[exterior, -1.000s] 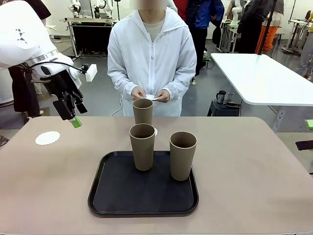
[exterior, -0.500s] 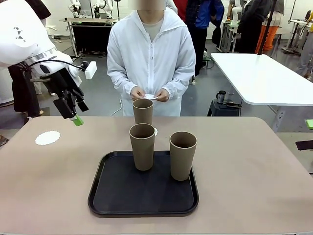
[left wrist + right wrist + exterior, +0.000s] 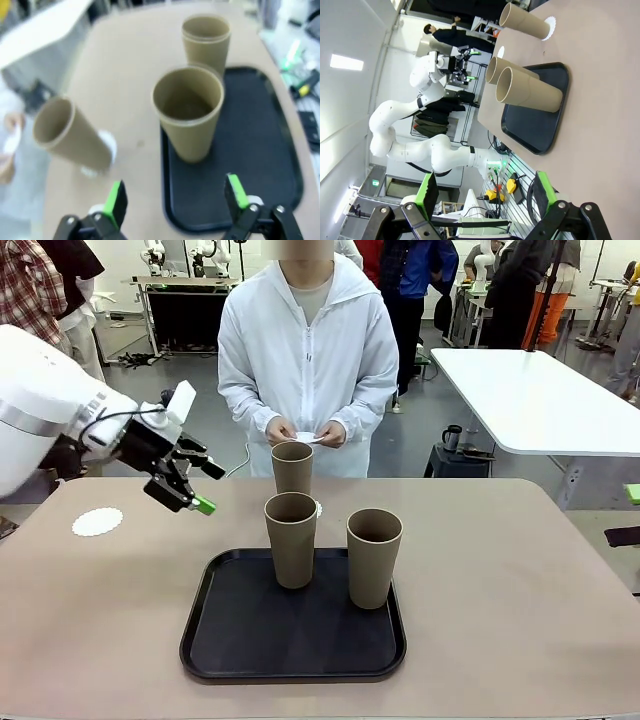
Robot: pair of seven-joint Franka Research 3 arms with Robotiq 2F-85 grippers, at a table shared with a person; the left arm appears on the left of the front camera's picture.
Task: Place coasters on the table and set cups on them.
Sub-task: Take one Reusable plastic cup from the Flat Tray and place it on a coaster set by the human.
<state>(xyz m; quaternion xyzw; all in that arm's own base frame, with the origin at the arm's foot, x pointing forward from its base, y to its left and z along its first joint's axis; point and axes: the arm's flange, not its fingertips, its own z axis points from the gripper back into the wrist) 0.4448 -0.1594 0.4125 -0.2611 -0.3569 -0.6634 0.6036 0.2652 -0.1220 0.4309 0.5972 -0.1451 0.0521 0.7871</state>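
The left fingers (image 3: 204,505) are spread wide, empty, above the table (image 3: 520,580) beside the cups (image 3: 291,540); the right fingers (image 3: 427,192) are likewise parted and empty. Two cups are stood on a black tray (image 3: 230,640), a third cup (image 3: 292,468) on a coaster (image 3: 551,27) behind; a second coaster (image 3: 97,522) is laid far left.

A robotics lab in a big open hall; a white robot arm (image 3: 45,410) reaches over a tan worktop (image 3: 510,590); a person (image 3: 310,360) in a white lab coat stands at its far side; behind lie a bare grey floor (image 3: 125,375), a long white table (image 3: 540,390), and other people (image 3: 420,270) standing among further benches (image 3: 185,283).
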